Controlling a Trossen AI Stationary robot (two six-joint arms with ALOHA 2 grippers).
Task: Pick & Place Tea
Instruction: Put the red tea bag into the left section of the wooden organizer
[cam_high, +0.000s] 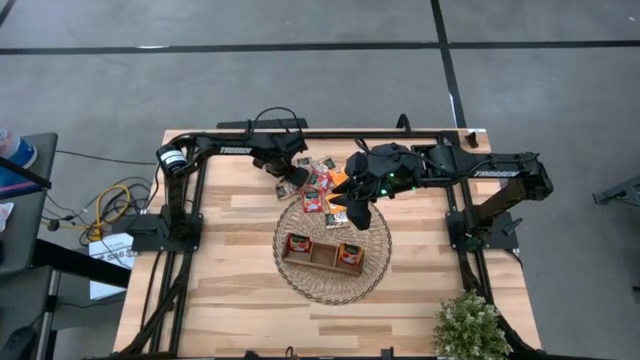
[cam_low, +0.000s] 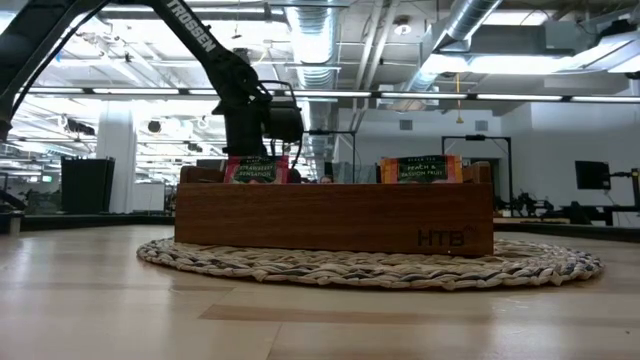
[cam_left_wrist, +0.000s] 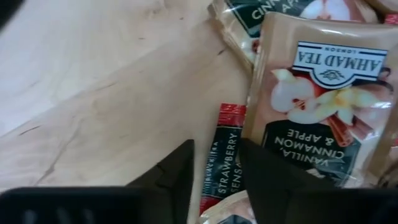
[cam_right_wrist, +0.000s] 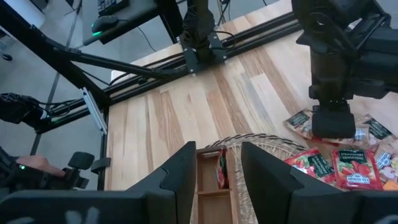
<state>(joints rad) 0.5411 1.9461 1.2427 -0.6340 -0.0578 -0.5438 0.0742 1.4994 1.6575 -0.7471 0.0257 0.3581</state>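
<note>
Left hand (cam_left_wrist: 216, 144), fingers apart, is set low over the counter (cam_left_wrist: 93, 93) beyond the tray; the gap between the fingers straddles one end of a red strawberry sachet (cam_left_wrist: 229, 134). No pinch on it can be seen.

Item: tea, loose heap (cam_high: 322, 180) of small flat sachets, red, orange and pale. It lies just beyond the wooden tray (cam_high: 322, 264), on the side away from the potted plant (cam_high: 468, 325), partly on the rim of the wicker mat (cam_high: 330, 288) under the tray. Two sachets already stand upright in the tray's end compartments, one red (cam_low: 255, 168), one orange (cam_low: 420, 168); the middle compartment looks empty.

Handling, as judged: very light, thin and flexible paper or foil envelopes, with glossy faces likely to slide on the wood and on each other. They are not fragile, but easily creased. Sachets overlap: a vanilla, cinnamon and apple sachet (cam_left_wrist: 311, 106) lies just beside the strawberry one, possibly over its edge, so a neighbour may drag along.

Hold, as judged: a free edge or corner, fingers across the narrow side. A flat-lying sachet offers little to grip unless one edge is tipped up.

Right hand (cam_right_wrist: 217, 149), fingers apart and empty, hangs high at the right edge of the heap, above the mat.
</note>
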